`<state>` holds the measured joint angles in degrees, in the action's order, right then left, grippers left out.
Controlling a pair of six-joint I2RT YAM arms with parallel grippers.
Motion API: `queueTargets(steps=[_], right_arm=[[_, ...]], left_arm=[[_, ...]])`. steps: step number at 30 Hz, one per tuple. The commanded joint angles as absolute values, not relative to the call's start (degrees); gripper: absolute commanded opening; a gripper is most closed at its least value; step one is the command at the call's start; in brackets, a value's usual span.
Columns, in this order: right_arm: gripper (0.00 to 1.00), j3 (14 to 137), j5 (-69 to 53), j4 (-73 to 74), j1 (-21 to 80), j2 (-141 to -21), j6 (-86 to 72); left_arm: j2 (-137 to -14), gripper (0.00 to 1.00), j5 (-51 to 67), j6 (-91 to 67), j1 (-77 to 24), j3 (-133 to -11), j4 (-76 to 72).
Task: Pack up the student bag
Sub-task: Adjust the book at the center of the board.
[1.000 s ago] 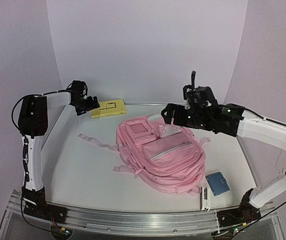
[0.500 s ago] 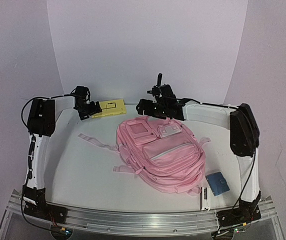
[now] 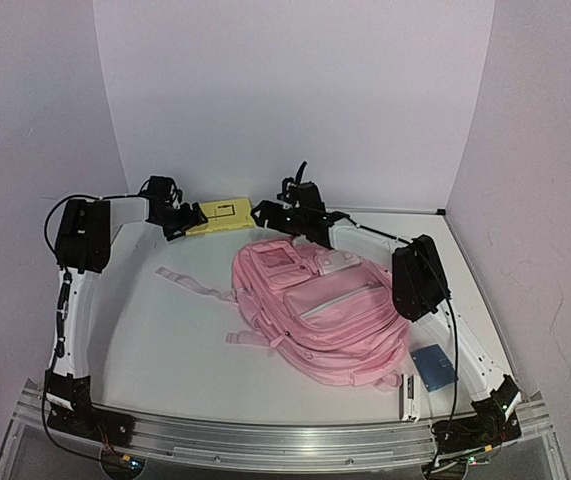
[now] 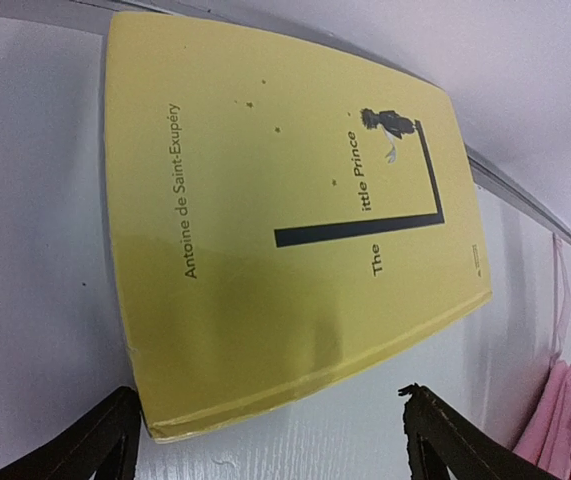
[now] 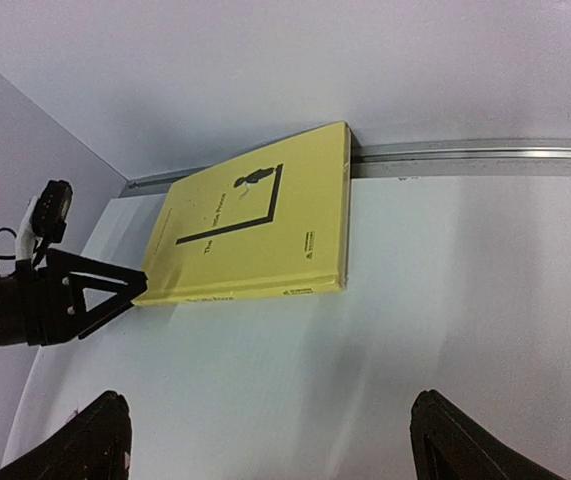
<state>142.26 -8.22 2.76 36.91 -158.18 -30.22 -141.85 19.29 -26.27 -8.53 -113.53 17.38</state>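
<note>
- Top view: the pink backpack (image 3: 315, 310) lies flat in the middle of the tabletop (image 3: 165, 340). A yellow book (image 3: 220, 215) lies at the far edge and a small blue book (image 3: 433, 366) near right. The left pincer (image 3: 183, 222) is at the yellow book's left end, the right pincer (image 3: 263, 212) just right of it.
- Left wrist: the left pincer is spread, one finger on either side of the yellow book's end.
- Right wrist: the right pincer is spread over bare tabletop, apart from the yellow book.
</note>
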Motion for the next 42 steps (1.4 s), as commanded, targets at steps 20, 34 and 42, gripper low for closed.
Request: queueTargets(steps=[20, 34, 42], right_arm=[[0.93, 129.96, -7.66, -6.5, 33.21, -155.59, -35.07], [0.91, 132.22, -12.85, -10.36, 33.24, -160.86, -42.76], [0.88, 134.16, -16.74, -13.51, 33.31, -164.39, -46.69]], left_arm=[[-128.01, 0.93, 24.36, -13.2, -12.53, -101.42, 12.62], [-148.78, 0.95, 20.93, -9.81, -10.33, -127.62, 20.83], [-149.64, 0.95, 23.56, -9.68, -10.31, -126.23, 17.79]])
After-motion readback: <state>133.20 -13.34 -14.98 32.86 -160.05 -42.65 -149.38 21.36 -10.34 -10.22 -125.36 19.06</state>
